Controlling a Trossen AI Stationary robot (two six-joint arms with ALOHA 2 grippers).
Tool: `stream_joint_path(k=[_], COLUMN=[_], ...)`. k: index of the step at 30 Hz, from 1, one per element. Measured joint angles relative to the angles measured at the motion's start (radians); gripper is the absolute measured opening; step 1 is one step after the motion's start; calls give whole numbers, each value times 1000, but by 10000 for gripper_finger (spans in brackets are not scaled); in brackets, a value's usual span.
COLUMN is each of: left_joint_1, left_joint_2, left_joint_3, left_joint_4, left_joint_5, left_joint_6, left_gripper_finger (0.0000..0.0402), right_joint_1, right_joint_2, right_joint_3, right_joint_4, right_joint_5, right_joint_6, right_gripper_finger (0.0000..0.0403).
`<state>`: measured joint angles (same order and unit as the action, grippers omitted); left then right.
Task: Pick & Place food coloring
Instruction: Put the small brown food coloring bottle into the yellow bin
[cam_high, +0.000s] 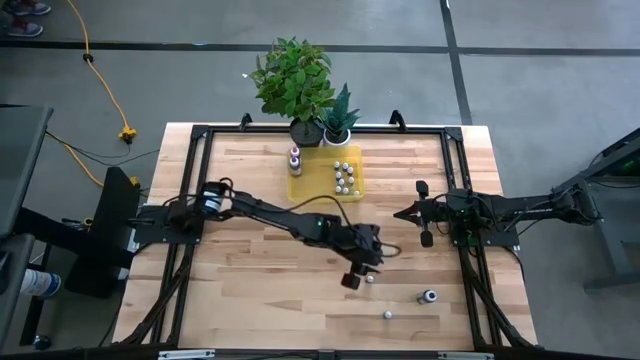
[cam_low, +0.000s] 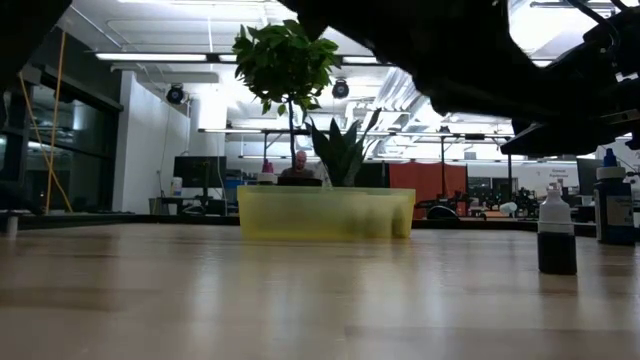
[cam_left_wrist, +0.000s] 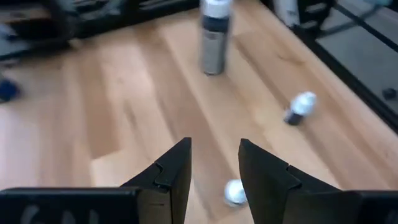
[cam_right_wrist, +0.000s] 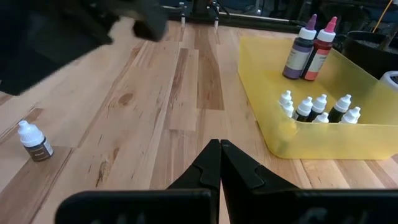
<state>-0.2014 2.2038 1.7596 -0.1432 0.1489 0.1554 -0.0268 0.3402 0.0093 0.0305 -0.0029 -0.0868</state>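
Patience pays at this step, I judge: the left gripper (cam_high: 352, 281) should centre its half-open jaws over the small white-capped bottle (cam_high: 369, 279) and drop straight down before closing, since a nudge from a fingertip could tip so light a thing. In the left wrist view that bottle (cam_left_wrist: 235, 192) sits just past the dark fingers (cam_left_wrist: 264, 180), slightly toward one of them rather than squarely between, and nothing is held. Farther right on the table (cam_high: 250, 300), two more bottles wait: one near the front edge (cam_high: 388, 315), one darker (cam_high: 429, 296). The yellow tray (cam_high: 355, 188) at the back holds the rest. The right gripper (cam_high: 405, 213) waits closed and empty.
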Motion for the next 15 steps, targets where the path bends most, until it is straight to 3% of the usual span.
stream_joint_path(k=[10, 15], left_joint_1=[-48, -48], left_joint_2=[8, 37], left_joint_3=[5, 7], left_joint_4=[-107, -97], left_joint_5=[16, -29], left_joint_6=[144, 180], left_gripper_finger=[127, 127], right_joint_1=[0, 0], right_joint_2=[0, 0], right_joint_3=[0, 0], right_joint_4=[-2, -3], right_joint_5=[-1, 0], right_joint_6=[0, 0], right_gripper_finger=[0, 0])
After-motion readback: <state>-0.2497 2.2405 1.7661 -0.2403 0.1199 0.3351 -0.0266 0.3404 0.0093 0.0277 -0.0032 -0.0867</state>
